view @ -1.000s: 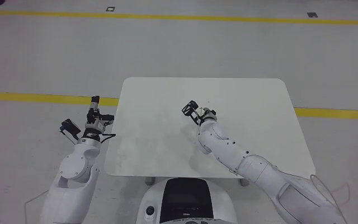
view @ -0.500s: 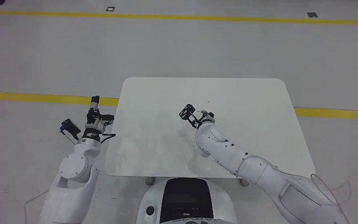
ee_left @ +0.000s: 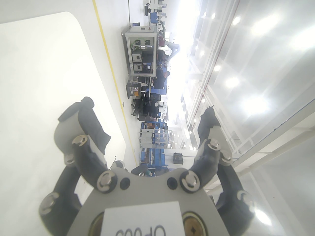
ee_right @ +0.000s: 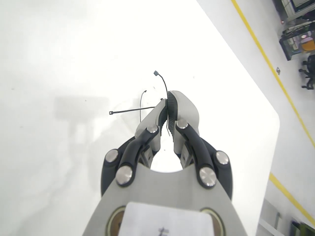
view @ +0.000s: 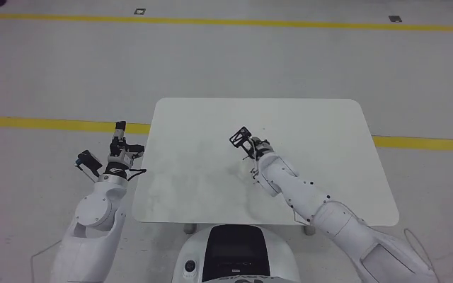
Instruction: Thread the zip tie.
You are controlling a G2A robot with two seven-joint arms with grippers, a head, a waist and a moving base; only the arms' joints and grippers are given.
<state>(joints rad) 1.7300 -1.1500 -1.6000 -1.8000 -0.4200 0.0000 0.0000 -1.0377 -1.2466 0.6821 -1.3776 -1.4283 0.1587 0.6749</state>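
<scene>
My right gripper (ee_right: 168, 96) is shut on a thin black zip tie (ee_right: 163, 82). The tie's strap curves up out of the fingertips to its small square head, and a short tail hangs down between the fingers. This gripper (view: 241, 136) hovers over the middle of the white table (view: 318, 127). Two more black zip ties lie crossed on the table just beyond it, one straight (ee_right: 133, 110) and one curved (ee_right: 141, 104). My left gripper (ee_left: 147, 106) is open and holds nothing. It sits off the table's left edge (view: 105, 145), pointing straight forward.
The white tabletop (ee_right: 73, 50) has rounded corners and bare room all around the ties. A yellow floor line (view: 64, 124) runs past both sides of the table. Racks and workstations (ee_left: 142, 50) stand far off in the room.
My right gripper, with the zip tie in it, shifted slightly right and forward, and the right arm's elbow swung outward. The left arm has not moved.
</scene>
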